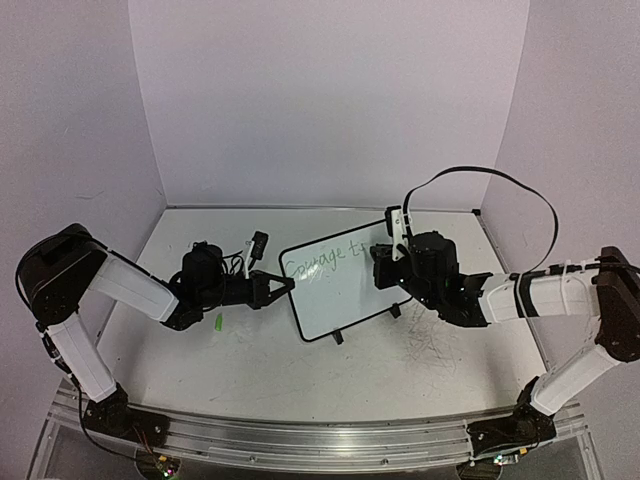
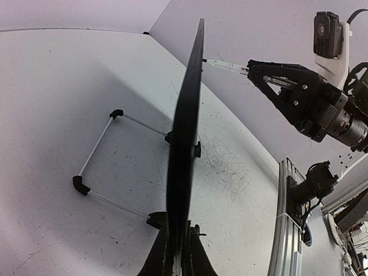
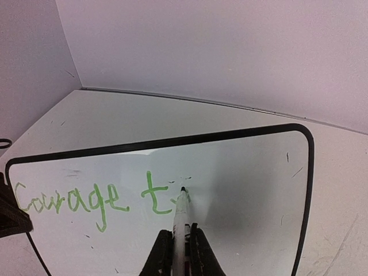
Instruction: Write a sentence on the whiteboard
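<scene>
Left end effector point(image 1: 283, 287): clenched on the left edge of the whiteboard point(image 1: 340, 295), steadying it.
Whiteboard: middle of the bench point(image 1: 250, 380), propped on its wire stand point(image 2: 95, 149), face toward the right arm.
Sentence point(image 3: 69, 198): green, reads "courage t", incomplete.
Right end effector point(image 3: 178, 244): grasping a marker point(image 3: 183, 210), tip at the board.
Risk, judged: heavy tip pressure could pivot the board in the left clamp, making the next letter smear or skip.

"Courage t" — green — on whiteboard point(image 3: 253, 190)
</scene>
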Tool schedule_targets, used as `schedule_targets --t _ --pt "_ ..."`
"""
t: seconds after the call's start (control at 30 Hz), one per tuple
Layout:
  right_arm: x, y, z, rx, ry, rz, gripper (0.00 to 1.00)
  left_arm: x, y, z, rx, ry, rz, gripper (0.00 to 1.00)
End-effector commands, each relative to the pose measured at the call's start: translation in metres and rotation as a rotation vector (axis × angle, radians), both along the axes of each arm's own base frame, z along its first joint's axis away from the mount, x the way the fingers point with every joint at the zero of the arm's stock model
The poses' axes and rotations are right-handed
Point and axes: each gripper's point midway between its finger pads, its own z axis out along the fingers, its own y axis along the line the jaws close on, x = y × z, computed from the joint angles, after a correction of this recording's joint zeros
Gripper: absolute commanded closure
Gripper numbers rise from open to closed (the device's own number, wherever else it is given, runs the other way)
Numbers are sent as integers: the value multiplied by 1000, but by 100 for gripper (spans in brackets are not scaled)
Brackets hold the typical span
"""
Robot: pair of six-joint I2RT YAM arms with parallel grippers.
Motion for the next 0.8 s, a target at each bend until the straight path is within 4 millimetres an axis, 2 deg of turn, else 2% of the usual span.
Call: schedule_targets --t 0.0,0.57,0.77 --pt "4 9 15 35 -30 20 100 2 6 -3 33 1 25 100" --pt "-7 10 -13 10 40 64 100 2 7 -2 32 1 26 100" --pt "-8 2 -22 -3 60 33 100 1 8 -1 32 0 28 100"
